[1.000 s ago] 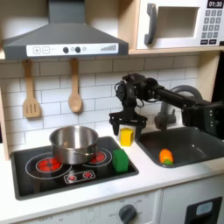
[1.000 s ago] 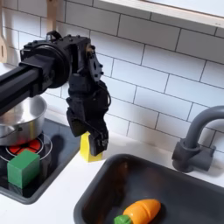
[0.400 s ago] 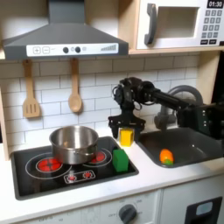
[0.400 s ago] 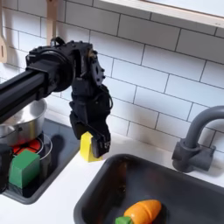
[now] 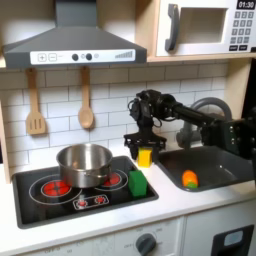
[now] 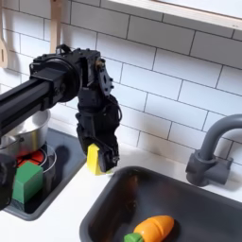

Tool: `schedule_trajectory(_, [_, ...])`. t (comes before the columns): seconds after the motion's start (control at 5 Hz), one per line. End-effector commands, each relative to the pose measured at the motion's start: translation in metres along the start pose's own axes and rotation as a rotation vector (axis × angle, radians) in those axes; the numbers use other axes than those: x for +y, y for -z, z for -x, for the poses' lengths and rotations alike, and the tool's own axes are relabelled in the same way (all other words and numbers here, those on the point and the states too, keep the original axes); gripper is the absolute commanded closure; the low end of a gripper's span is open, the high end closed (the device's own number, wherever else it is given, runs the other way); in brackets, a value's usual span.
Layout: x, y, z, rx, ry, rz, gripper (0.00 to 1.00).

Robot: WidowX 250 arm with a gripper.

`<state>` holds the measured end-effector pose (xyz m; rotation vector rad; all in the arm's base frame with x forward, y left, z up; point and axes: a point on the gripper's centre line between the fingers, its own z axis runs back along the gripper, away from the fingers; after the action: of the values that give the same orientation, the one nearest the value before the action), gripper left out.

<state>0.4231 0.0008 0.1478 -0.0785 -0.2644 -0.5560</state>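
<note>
While you look at the yellow block (image 5: 145,158), you can see it sits just past the back right corner of the stove top (image 5: 112,196), between the stove and the sink (image 5: 222,163). Your gripper (image 5: 144,151) comes down on it from above, and the jaws are squeezed on the block's two sides, so they are grasping it. In the second exterior view the yellow block (image 6: 95,161) peeks out under the black fingers (image 6: 108,157), very low by the white counter, and you cannot tell if its bottom rests there or hangs a tiny bit above. So the step in hand looks like the grab itself, with the block caught but low. Any move from here calls for a tight hold and a straight lift, because the sink edge is just beside the block on the first exterior view's right, and the green block (image 5: 138,183) stands near it on the stove top. A shiny pot (image 5: 85,163) sits on the stove farther to the first exterior view's left, well apart from your gripper. An orange toy carrot (image 6: 151,228) lies down in the sink, below the grey tap (image 6: 210,151). A wooden turner (image 5: 35,110) and a wooden spoon (image 5: 86,105) hang on the tile wall. Up on the microwave (image 5: 200,28) small white numbers seem to say 01:30, but they are a bit fuzzy. You can read no other words or brand names.
</note>
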Motion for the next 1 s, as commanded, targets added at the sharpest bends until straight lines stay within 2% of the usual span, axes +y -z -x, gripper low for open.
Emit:
schedule_trajectory(0.0, [0.000, -0.007, 0.002, -0.014, -0.009, -0.003, 1.00])
schedule_trajectory(0.4, [-0.006, -0.020, 0.014, -0.005, -0.049, 0.005, 1.00])
schedule_trajectory(0.6, [-0.015, -0.038, 0.016, -0.026, -0.065, -0.008, 1.00])
schedule_trajectory(0.8, [-0.014, -0.057, 0.023, -0.040, -0.103, -0.033, 1.00])
